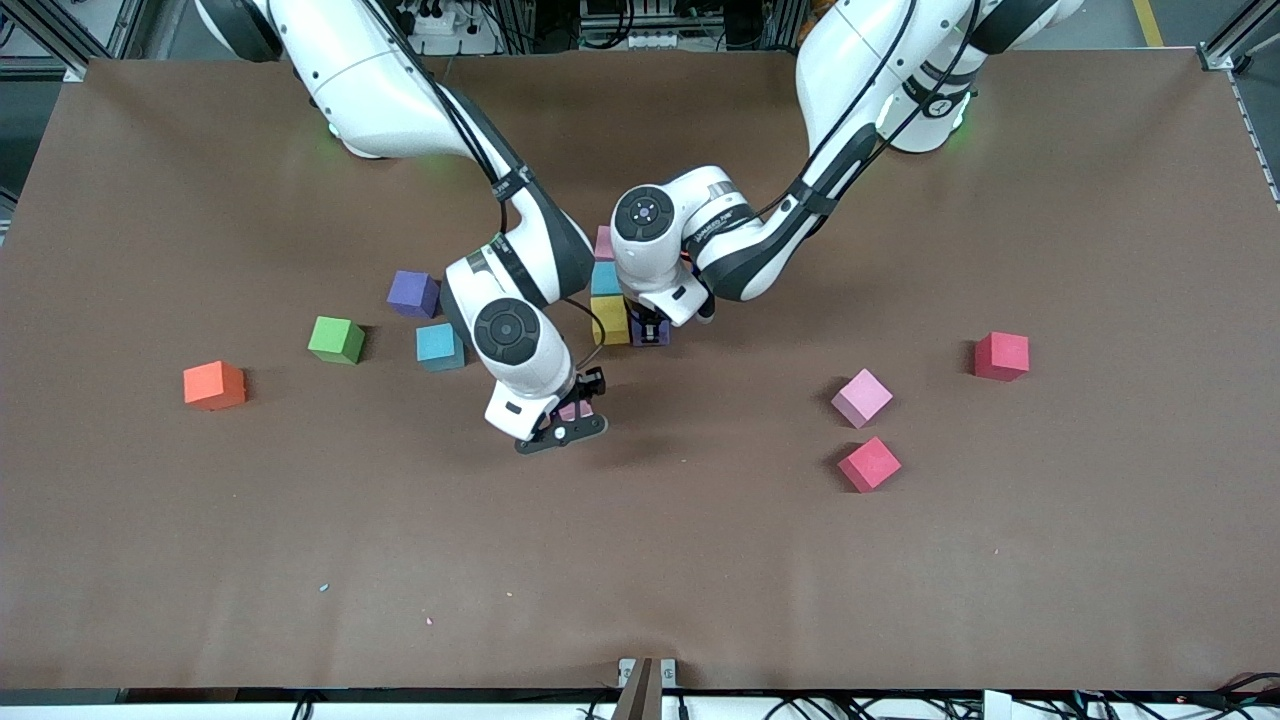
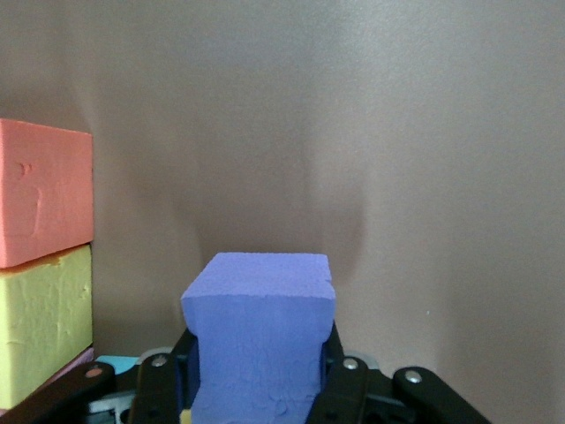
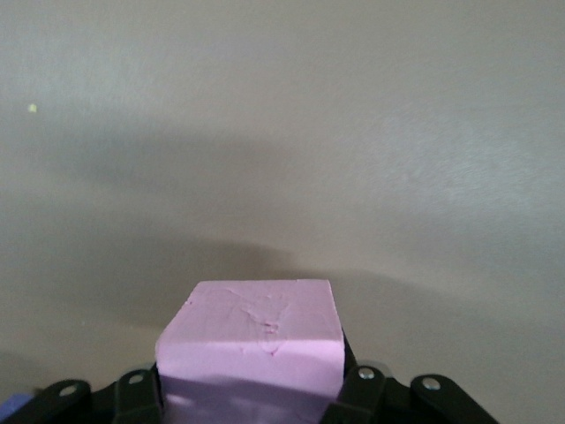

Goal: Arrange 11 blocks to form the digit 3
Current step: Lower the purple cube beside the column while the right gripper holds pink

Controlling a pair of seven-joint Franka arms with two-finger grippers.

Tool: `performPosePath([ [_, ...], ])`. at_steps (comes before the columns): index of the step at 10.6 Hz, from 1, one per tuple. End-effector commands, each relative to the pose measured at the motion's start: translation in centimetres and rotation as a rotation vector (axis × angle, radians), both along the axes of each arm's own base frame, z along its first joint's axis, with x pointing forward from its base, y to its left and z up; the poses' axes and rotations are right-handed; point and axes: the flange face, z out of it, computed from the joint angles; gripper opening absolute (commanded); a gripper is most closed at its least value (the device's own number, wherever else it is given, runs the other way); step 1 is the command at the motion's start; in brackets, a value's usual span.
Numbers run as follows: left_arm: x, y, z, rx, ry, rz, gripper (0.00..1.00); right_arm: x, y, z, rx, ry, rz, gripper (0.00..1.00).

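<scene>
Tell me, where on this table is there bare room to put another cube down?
Bare table runs along the front camera's edge, nearer than the red cube and the orange cube. It is crowded mid-table, where both arms work around the started column.

Front view high, facing robots, whole table (image 1: 200,560). Wrist views close, each over own held cube; table shared.

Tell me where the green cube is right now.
In the front view, the green cube sits on the table toward the right arm's end, between the orange cube and a blue cube.
</scene>
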Motion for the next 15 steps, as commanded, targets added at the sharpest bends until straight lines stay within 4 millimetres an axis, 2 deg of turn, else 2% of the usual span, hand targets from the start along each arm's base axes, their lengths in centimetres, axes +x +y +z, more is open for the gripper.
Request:
performPosePath([
  [1, 0.2, -0.4, -0.4, 0.017, -0.016, -0.008, 0.0, 1.7, -1.5, 0.4, 0.013, 0.002, -0.075, 0.12],
  [3, -0.2, -0.7, -0.6, 0.017, -0.014, -0.016, 0.0, 2.5, -2.8, 0.5, 0.011, 0.005, -0.099, 0.12],
  [7, -0.4, -0.8, -0.7, 0.015, -0.005, -0.009, 0.0, 1.9, -1.8, 0.7, 0.01, 0.003, -0.101, 0.12],
  [13, 0.1, -1.0, -0.1, 0.002, -0.011, 0.013, 0.0, 1.9, -1.8, 0.6, 0.01, 0.003, -0.102, 0.12],
  [15, 0.1, -1.0, -0.1, 0.002, -0.011, 0.014, 0.0, 2.1, -2.3, 0.5, 0.01, 0.008, -0.113, 0.12],
])
